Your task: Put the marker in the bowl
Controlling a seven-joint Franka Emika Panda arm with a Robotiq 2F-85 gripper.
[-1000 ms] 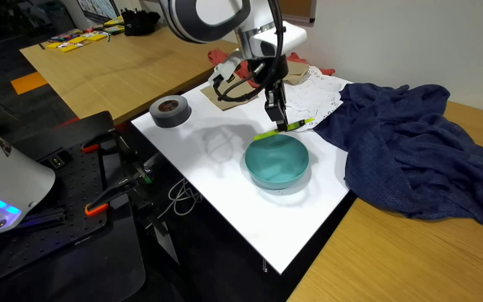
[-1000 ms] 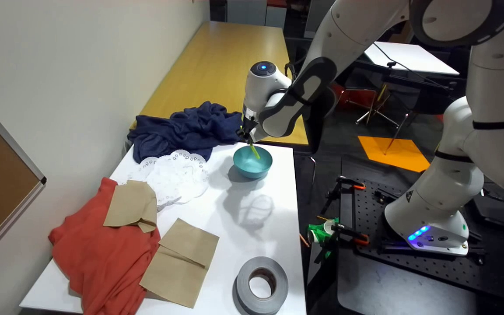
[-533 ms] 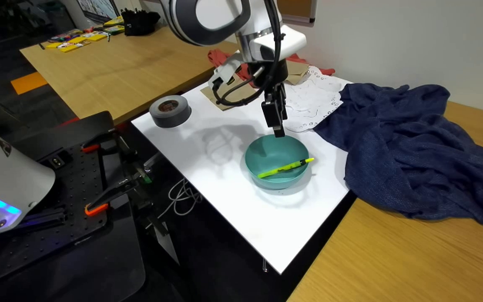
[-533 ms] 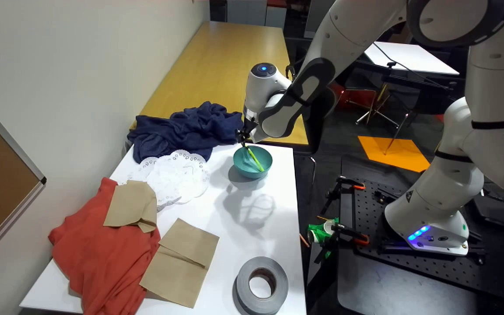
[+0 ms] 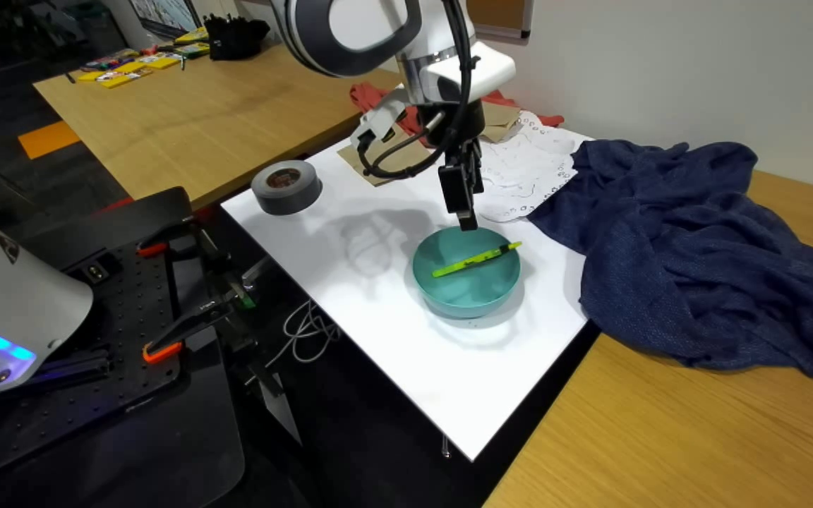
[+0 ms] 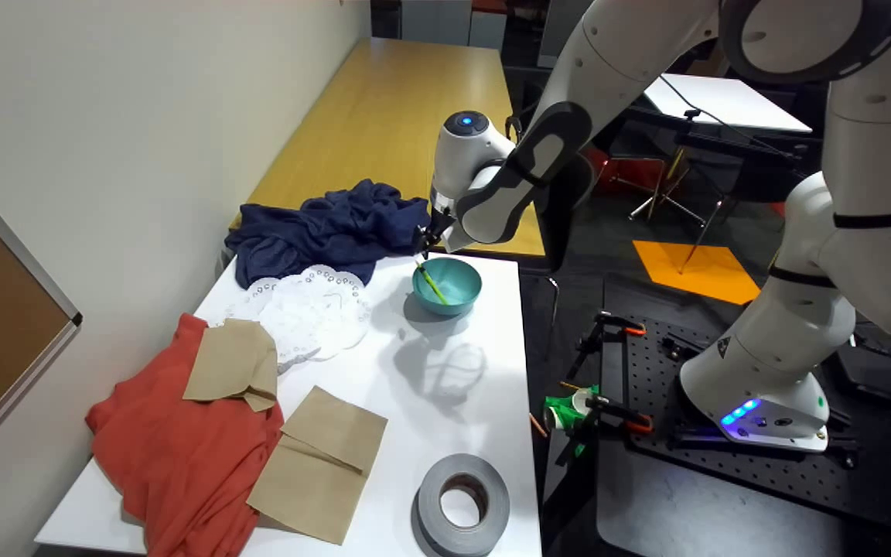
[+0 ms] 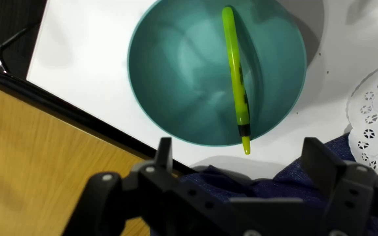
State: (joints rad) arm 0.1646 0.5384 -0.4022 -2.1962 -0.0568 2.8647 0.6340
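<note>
The yellow-green marker [image 7: 235, 65] lies inside the teal bowl [image 7: 182, 98], its dark-banded end poking out over the rim in the wrist view. Both exterior views show the marker [image 5: 473, 261] [image 6: 431, 284] slanting across the bowl [image 5: 463, 300] [image 6: 461, 286]. My gripper [image 7: 238, 140] stands wide open, its fingers [image 7: 165, 150] far apart and touching neither marker nor bowl. In an exterior view the gripper [image 5: 468, 226] hangs just above the bowl's wall-side rim, pointing down. From there only one of its fingers shows clearly.
A navy cloth [image 5: 696, 247] is heaped beside the bowl, partly on the white table. White paper doilies [image 6: 310, 313], brown paper [image 6: 322, 464], a red cloth [image 6: 182, 449] and a grey tape roll [image 6: 463, 472] lie farther along. A dark gap [image 7: 87, 114] borders the white table.
A second ago the gripper was shut on the marker over the bowl. It has opened, the marker has dropped into the bowl and shifted there. The arm has barely moved.
</note>
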